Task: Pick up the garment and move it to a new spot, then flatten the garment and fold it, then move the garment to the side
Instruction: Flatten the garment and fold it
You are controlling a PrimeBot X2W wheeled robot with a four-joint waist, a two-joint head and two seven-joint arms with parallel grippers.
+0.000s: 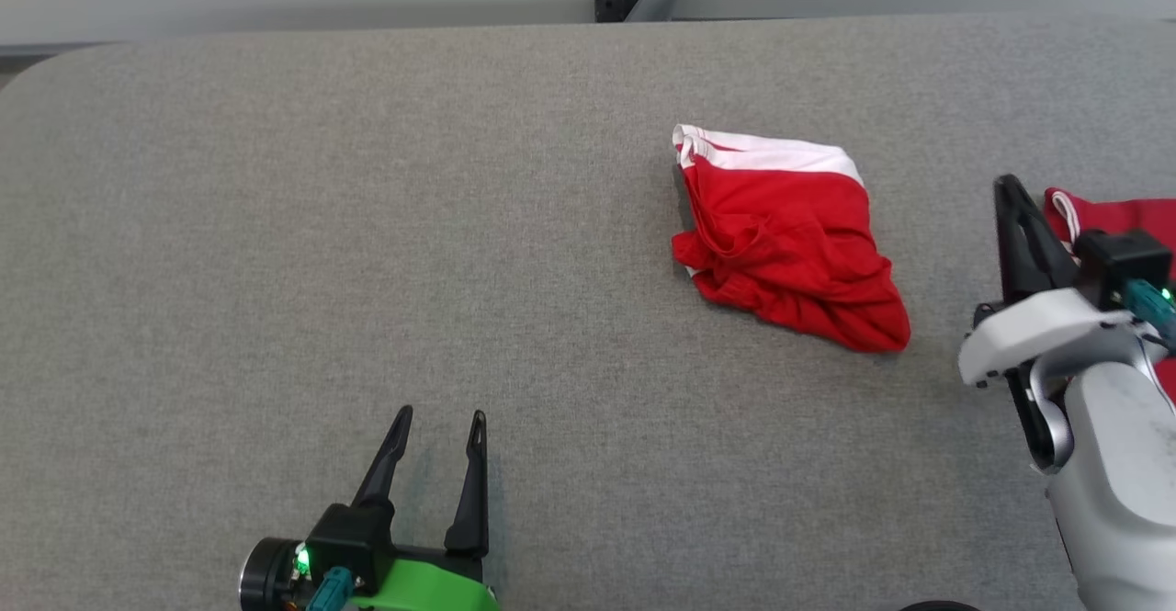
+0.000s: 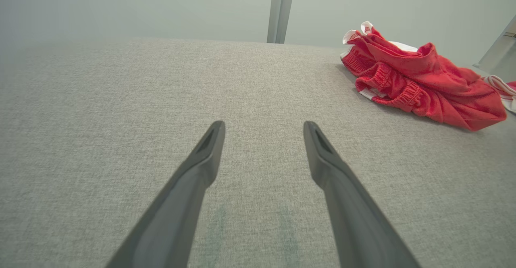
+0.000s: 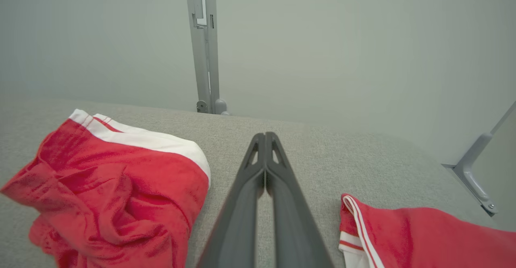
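Red fabric garment with a white band along one edge lies loosely folded and rumpled on the grey cloth-covered worktop, right of centre in our head view. Our right end effector has its dark fingers pressed together with nothing between them, over the bare strip between that garment and a second red garment with white stripes farther right. Our left end effector stands spread wide, gripping nothing, well apart from both.
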